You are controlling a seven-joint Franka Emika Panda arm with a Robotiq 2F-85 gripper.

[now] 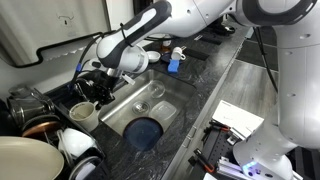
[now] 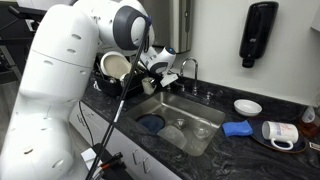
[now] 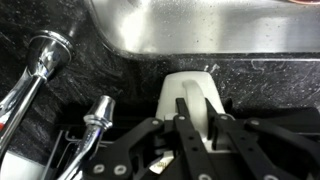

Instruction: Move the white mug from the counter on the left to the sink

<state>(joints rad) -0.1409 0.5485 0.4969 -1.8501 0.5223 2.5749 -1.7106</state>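
The white mug (image 1: pixel 83 114) is at the edge of the dish rack, just left of the steel sink (image 1: pixel 152 96). My gripper (image 1: pixel 94 92) is right above it. In the wrist view the mug (image 3: pixel 190 85) fills the middle, and my gripper (image 3: pixel 205 112) has its two fingers close together on the mug's handle. The sink's edge (image 3: pixel 200 30) runs along the top of that view. In an exterior view the mug shows below my gripper (image 2: pixel 152 80), left of the sink (image 2: pixel 195 112) and counter (image 2: pixel 118 106).
Stacked pans and dishes (image 1: pixel 35 108) and white bowls (image 1: pixel 75 143) crowd the counter beside the mug. A chrome faucet (image 2: pixel 188 70) stands behind the sink, and chrome pipes (image 3: pixel 45 55) show near the gripper. A blue round item (image 1: pixel 145 131) lies in the basin. A blue cloth (image 2: pixel 238 128) and another mug (image 2: pixel 281 133) lie far off.
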